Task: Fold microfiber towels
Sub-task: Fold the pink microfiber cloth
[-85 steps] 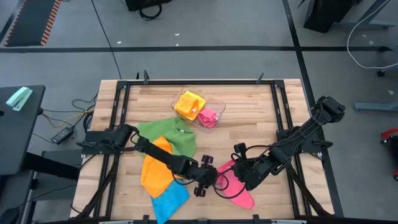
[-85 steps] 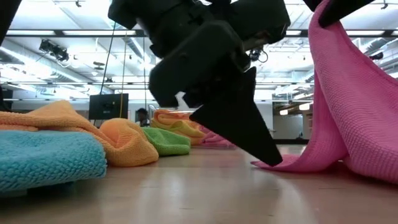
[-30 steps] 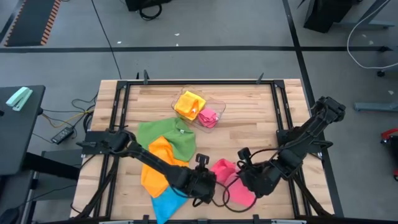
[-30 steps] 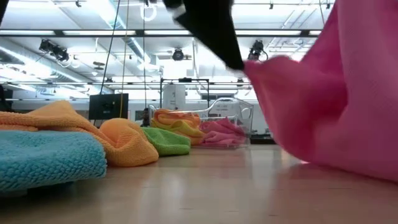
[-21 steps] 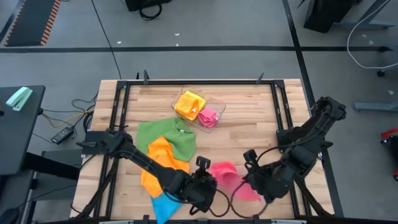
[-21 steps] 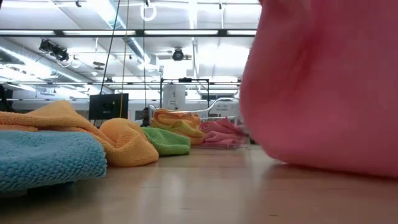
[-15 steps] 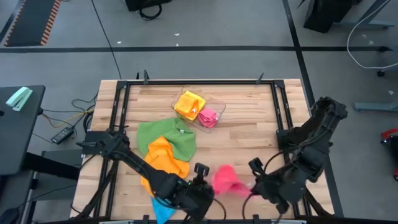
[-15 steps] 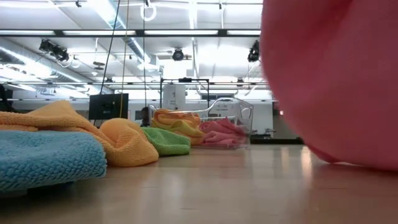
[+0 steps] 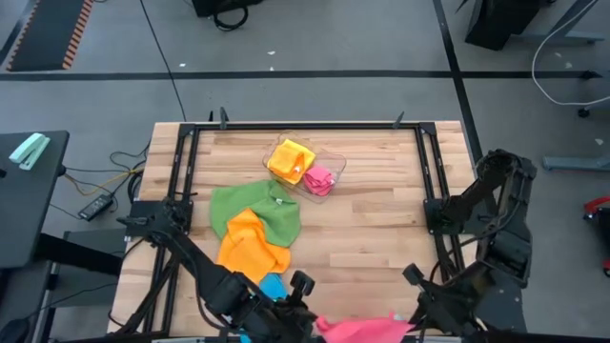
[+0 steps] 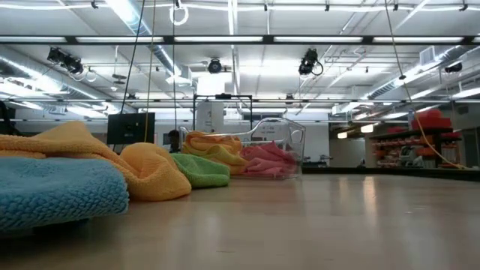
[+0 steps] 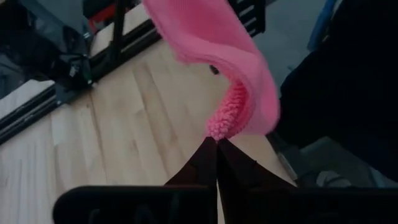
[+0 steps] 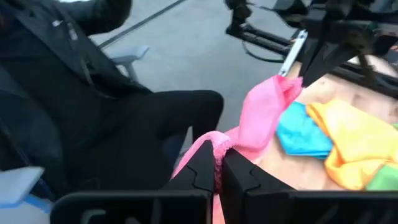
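The pink microfiber towel hangs in the air at the table's near edge, spanning from my left gripper to my right gripper. Both grippers are shut on it. The towel does not show in the low view. A green towel, an orange towel and a blue towel lie bunched on the left half of the table, overlapping one another. A clear plastic tray at the far middle holds a folded yellow-orange towel and a folded pink one. My left gripper pinches a bunched edge of the pink towel between its two fingertips. The cloth runs on away from the fingers, lifted clear of the table. My right gripper pinches a gathered edge at the towel's other end between its two fingertips. From there the cloth stretches across to the other arm, clear of the table.
A person in dark clothing sits just beyond the table's near edge, close to both grippers. Black frame rails run along the table's sides. Bare wood lies across the table's right half.
Both grippers have risen and drawn back toward the table's near edge, tipping up from pointing steeply down. The right one stays shut and the left one has closed on the pink towel, which has come up off the table, hangs clear between them and has left the low view.
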`<control>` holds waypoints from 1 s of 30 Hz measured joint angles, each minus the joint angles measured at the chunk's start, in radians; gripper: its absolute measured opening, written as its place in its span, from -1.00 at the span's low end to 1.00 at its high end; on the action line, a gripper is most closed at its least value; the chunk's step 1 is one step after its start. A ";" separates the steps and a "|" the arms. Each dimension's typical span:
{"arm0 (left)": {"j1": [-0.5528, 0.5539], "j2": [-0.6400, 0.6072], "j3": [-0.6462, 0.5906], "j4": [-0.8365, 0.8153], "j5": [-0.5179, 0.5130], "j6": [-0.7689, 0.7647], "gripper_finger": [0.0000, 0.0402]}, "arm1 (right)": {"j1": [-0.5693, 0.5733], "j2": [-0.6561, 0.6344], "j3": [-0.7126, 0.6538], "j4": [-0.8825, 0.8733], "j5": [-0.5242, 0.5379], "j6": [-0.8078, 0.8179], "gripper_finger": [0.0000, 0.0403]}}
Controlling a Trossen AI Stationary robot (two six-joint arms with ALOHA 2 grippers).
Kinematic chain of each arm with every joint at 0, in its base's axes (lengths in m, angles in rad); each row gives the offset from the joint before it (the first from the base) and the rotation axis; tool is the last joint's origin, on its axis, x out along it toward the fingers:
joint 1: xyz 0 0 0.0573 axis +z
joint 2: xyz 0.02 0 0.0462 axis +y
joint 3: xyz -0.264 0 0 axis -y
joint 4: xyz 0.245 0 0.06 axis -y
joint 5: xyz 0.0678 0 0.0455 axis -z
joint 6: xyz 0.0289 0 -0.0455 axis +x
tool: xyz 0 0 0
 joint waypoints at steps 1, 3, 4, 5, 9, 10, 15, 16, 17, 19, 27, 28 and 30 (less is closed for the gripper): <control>0.002 -0.003 0.000 0.002 0.000 -0.001 -0.97 | -0.001 0.000 0.004 -0.005 0.009 -0.001 -0.92; 0.002 -0.010 0.002 0.011 0.000 0.000 -0.96 | -0.002 0.000 0.020 -0.019 0.013 -0.009 -0.92; 0.001 -0.012 0.002 0.015 0.003 0.009 -0.95 | -0.001 0.000 0.028 -0.019 0.013 -0.012 -0.92; -0.001 -0.014 0.002 0.021 0.009 0.013 -0.94 | -0.001 0.000 0.037 -0.021 0.012 -0.016 -0.92; -0.003 -0.014 0.002 0.047 0.101 0.015 -0.96 | 0.011 0.000 0.053 -0.021 0.012 -0.023 -0.92; -0.003 -0.014 0.002 0.060 0.126 0.013 -0.97 | 0.011 0.000 0.053 -0.022 0.012 -0.023 -0.92; -0.003 -0.013 0.002 0.098 0.151 -0.039 -0.94 | 0.010 0.000 0.038 -0.024 0.010 0.021 -0.92; -0.003 -0.013 0.002 0.104 0.156 -0.047 -0.93 | 0.011 0.000 0.035 -0.025 0.009 0.029 -0.92; -0.004 -0.013 0.002 0.112 0.168 -0.060 -0.92 | 0.013 0.001 0.034 -0.025 0.005 0.037 -0.92; -0.006 -0.013 0.002 0.136 0.212 -0.061 -0.92 | 0.026 0.001 0.034 -0.021 -0.019 0.042 -0.92; -0.013 0.024 0.001 0.188 0.291 -0.007 -0.95 | 0.055 0.005 0.033 -0.050 -0.015 -0.035 -0.92; -0.008 0.032 -0.001 0.179 0.291 -0.004 -0.93 | 0.048 0.005 0.033 -0.081 0.015 -0.036 -0.92; 0.003 0.043 -0.005 0.171 0.286 -0.006 -0.90 | 0.022 0.005 0.033 -0.164 0.087 -0.011 -0.93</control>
